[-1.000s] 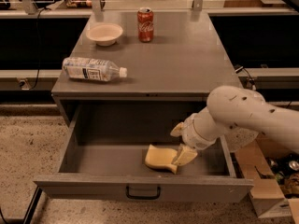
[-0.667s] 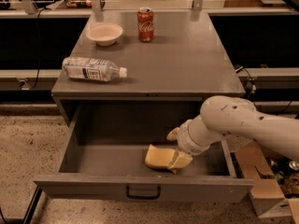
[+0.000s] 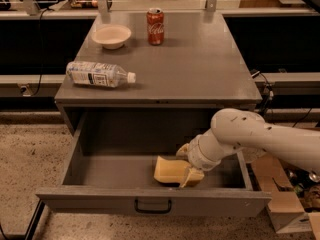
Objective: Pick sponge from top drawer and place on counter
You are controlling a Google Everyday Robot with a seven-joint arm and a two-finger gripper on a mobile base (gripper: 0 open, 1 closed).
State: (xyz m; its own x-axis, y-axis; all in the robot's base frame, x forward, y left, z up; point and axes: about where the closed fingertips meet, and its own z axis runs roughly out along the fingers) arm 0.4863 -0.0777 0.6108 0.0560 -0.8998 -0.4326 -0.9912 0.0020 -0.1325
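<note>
The pale yellow sponge (image 3: 167, 170) lies on the floor of the open top drawer (image 3: 150, 199), right of its middle and near the front panel. My gripper (image 3: 187, 163) is down inside the drawer at the sponge's right end. It is open, with one cream finger (image 3: 182, 150) behind the sponge and the other (image 3: 193, 176) in front of it. The white arm reaches in from the right. The grey counter (image 3: 200, 69) lies above the drawer.
On the counter, a plastic water bottle (image 3: 99, 74) lies on its side at the left front. A white bowl (image 3: 111, 35) and a red cola can (image 3: 155, 26) stand at the back. Cardboard boxes (image 3: 285, 204) sit on the floor at the right.
My arm and gripper have moved lower in the drawer, so the fingers now straddle the sponge's right end. The sponge has stayed in place.
</note>
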